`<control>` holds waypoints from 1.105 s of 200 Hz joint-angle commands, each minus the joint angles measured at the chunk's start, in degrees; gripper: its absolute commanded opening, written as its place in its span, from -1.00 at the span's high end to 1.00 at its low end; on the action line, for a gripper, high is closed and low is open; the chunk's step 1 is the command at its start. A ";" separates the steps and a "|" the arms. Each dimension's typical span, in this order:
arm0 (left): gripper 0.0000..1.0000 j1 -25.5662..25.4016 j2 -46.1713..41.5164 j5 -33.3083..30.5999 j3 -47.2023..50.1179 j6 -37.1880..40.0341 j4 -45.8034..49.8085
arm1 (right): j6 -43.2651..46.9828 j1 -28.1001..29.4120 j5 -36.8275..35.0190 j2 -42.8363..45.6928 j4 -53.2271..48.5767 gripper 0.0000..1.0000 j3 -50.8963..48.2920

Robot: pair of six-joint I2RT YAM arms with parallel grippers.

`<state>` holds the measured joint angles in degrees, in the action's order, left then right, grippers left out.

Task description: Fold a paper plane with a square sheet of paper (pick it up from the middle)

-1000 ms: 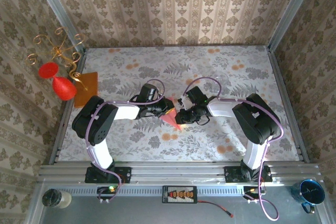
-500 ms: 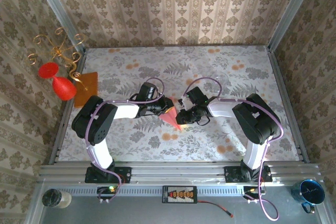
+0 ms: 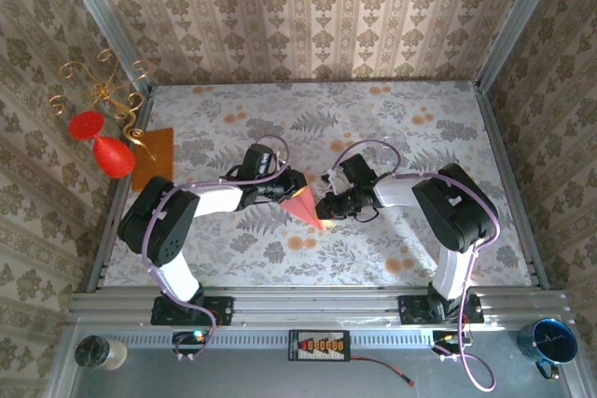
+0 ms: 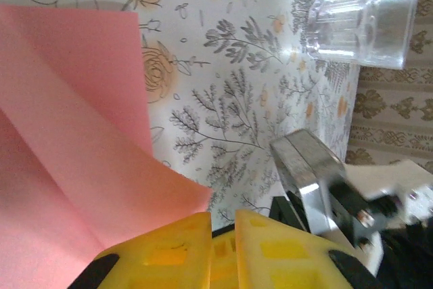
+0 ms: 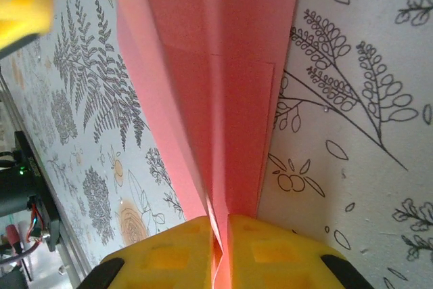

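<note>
Okay, status. The paper plane sits mid-table between the two arms, half made. It is pink and folded along a centre ridge. In the top view its wide end faces far-left and its sharp point faces near-right.

Right gripper: jaws pressed together on the centre ridge, pinching the fold at its end. In its wrist view the crease runs straight away from the fingers, so this arm is lined up with the long axis.

Left gripper: jaws almost closed, just a thin seam between them. In its wrist view the plane lies left of and ahead of the fingers, and one flap corner touches a fingertip. You cannot tell from here whether that corner is nipped or only resting there.

My read: the right arm is your anchor on the axis. The left arm sits across the axis at the wide end and is nearer the loose flap. Work the left one sideways across the axis, not along it, or you risk dragging the ridge out of the right pinch.

A clear tumbler sits beyond the left fingers, well apart from the paper. Mind it on any wide sweep.
</note>
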<state>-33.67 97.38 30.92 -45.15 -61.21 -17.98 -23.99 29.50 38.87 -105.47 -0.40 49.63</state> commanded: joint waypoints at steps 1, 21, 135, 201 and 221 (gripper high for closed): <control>0.67 -0.37 -1.12 1.10 1.56 2.05 0.40 | -0.39 0.06 0.33 -2.58 -1.54 0.70 -1.07; 0.67 -1.45 0.15 1.30 1.62 1.89 -0.04 | -0.53 -0.03 0.23 -2.89 -2.02 0.70 -0.72; 0.91 -1.58 6.28 -0.37 0.78 0.12 -3.28 | -1.54 -1.05 0.25 -3.86 -4.41 0.70 0.42; 0.91 -1.05 6.66 0.19 0.32 0.54 -2.79 | -2.21 -1.27 0.06 -3.45 -4.32 0.69 -0.02; 0.91 -0.88 6.59 -0.11 0.42 0.54 -2.09 | -2.54 -1.28 0.22 -3.04 -4.42 0.68 -0.07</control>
<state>-35.14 103.15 31.07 -43.64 -61.06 -20.58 -25.91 28.36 41.23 -106.63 -0.89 50.28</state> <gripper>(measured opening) 0.043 0.156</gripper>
